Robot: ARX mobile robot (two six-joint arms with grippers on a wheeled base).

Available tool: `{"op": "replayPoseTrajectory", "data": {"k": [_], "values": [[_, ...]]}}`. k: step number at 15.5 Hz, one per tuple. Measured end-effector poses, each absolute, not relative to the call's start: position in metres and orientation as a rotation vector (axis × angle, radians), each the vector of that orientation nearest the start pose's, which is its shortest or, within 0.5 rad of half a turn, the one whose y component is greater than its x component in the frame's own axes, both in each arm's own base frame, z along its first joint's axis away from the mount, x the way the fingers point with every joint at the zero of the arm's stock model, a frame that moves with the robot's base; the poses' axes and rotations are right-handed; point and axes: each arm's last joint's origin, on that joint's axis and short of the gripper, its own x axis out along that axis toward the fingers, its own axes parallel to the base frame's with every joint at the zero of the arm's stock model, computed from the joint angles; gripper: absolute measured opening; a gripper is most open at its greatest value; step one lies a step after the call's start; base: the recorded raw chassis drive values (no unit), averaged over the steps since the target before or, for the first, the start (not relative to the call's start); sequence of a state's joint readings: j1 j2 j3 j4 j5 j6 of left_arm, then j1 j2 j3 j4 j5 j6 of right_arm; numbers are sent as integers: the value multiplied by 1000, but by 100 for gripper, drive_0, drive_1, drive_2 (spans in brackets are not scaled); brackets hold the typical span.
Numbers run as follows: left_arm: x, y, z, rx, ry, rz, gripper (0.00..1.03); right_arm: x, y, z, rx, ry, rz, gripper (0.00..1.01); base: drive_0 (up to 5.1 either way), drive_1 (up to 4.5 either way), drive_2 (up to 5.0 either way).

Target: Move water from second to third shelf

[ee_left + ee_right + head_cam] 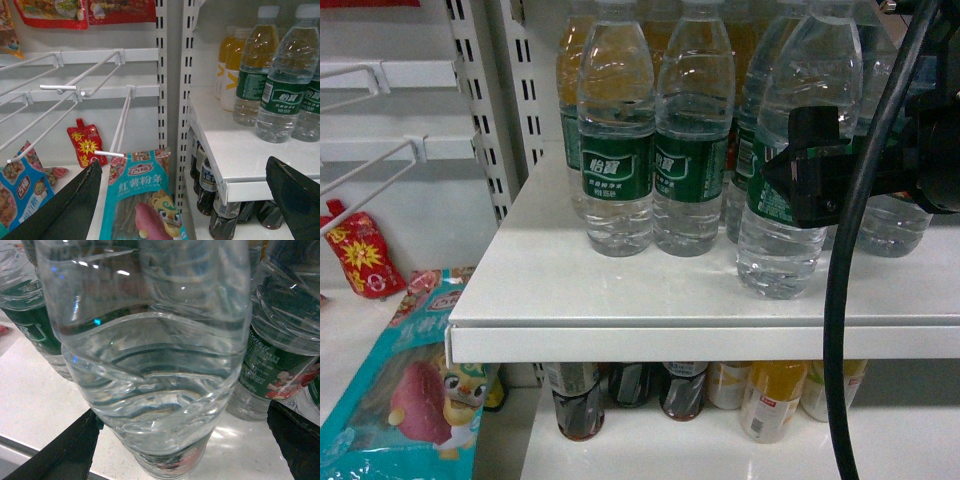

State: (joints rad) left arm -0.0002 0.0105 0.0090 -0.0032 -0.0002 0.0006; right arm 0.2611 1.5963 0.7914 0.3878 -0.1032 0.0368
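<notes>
— Filling the right wrist camera was the water bottle (150,365), clear and ribbed, with the dark fingers (55,455) of the right gripper (800,165) on either side of it. Were they actually pinching it?

— Hard to say from where I stood. The jaws were spread around the bottle, one finger each side near its base, but whether they pressed on it I could not tell.

— And where did the bottle stand?

— On the white shelf (620,290), nearer the front edge than the other green-labelled water bottles (655,140) lined up behind it. Below that shelf stood dark cola bottles (578,400) and some yellowish drinks (770,400).

— What about the other arm?

— The left gripper (185,200) hung off to the left, jaws wide apart with nothing between them, looking at wire hooks (75,90) and a teal snack bag (142,205) beside a red pouch (85,145).
</notes>
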Motion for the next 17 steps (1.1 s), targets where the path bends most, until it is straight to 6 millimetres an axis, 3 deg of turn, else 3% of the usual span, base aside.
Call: {"op": "replayPoseTrajectory", "data": {"k": [9,17], "values": [[98,0,165,1,5,0,98,312,85,192,14,437,390,98,0,0,0],[98,0,165,1,5,0,98,274,61,196,41,440,456,98,0,0,0]]}}
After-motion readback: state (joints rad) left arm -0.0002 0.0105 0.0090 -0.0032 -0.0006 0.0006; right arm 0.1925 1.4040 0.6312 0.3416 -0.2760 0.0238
